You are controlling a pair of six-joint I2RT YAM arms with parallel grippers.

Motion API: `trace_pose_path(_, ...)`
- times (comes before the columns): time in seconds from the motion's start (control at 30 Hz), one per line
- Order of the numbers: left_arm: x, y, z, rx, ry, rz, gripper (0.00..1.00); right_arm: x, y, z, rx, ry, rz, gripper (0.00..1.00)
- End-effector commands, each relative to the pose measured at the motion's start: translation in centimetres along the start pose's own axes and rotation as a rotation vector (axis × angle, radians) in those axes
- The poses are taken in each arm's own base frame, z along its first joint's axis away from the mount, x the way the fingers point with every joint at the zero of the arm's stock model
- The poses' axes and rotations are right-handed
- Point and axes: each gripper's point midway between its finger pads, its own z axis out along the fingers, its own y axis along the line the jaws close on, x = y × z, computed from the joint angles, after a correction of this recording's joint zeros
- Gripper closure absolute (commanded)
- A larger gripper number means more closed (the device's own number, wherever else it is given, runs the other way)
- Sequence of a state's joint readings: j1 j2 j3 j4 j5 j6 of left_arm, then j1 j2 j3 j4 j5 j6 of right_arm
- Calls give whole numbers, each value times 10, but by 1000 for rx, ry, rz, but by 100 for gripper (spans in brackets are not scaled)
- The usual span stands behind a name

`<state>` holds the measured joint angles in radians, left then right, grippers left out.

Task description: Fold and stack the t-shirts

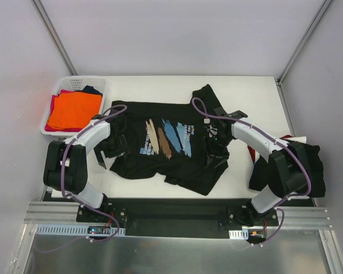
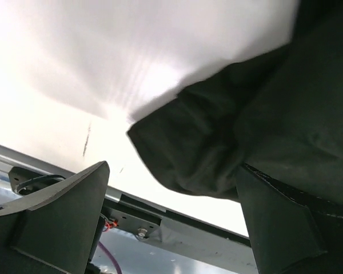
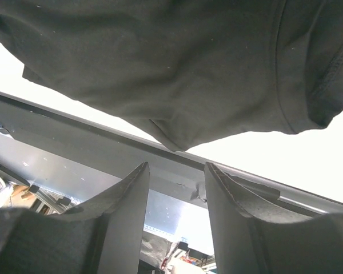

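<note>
Left gripper — jaws wide, nothing pinched, at the left edge of the printed black t-shirt. Right gripper — jaws part-spread, empty, over its right side. T-shirt lies spread mid-table. Step, likely: first fold. Next calls for pinching both edges.

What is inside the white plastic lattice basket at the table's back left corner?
In the white plastic lattice basket, an orange cloth shirt lies on top, red cloth and navy cloth peeking out at its far edge. Anything beneath is covered.
</note>
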<state>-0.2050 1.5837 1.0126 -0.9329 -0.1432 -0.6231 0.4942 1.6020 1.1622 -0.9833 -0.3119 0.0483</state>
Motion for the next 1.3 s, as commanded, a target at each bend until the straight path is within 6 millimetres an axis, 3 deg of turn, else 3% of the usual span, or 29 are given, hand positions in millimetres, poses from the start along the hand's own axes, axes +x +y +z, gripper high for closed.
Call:
trace_pose_path(0.0, -4, 16, -2, 56, -59, -118, 9, -1, 4, -12, 3, -2, -32, 53)
trace_pose_path(0.1, 0, 15, 1, 131, -73, -148, 9, -3, 6, -10, -5, 13, -36, 54)
trace_pose_path(0.27, 3, -14, 2, 318, -77, -121, 12, -4, 6, -7, -4, 31, -39, 54)
trace_pose_path(0.4, 2, -20, 4, 340, -71, -111, 28, -5, 7, -7, -6, 32, -37, 54)
trace_pose_path(0.43, 2, -20, 6, 336, -62, -109, 40, -4, 6, -7, -5, 34, -35, 54)
trace_pose_path(0.47, 0, -21, 6, 336, -63, -109, 44, -4, 6, -7, -3, 34, -33, 54)
trace_pose_path(0.63, 1, -13, 14, 278, -55, -114, 53, 0, 3, -7, 4, 27, -26, 54)
trace_pose_path(0.7, 2, 3, 16, 196, -71, -139, 59, 3, 2, -6, 8, 32, -21, 54)
trace_pose_path(0.9, 7, 25, 14, 82, -78, -200, 57, 7, 0, -5, 7, 29, -19, 54)
trace_pose_path(1.03, 14, 22, 12, 98, -42, -211, 58, 7, -1, -5, 11, 37, -25, 54)
trace_pose_path(1.27, 45, 21, -10, 118, 68, -208, 53, 10, -2, -5, 13, 46, -31, 54)
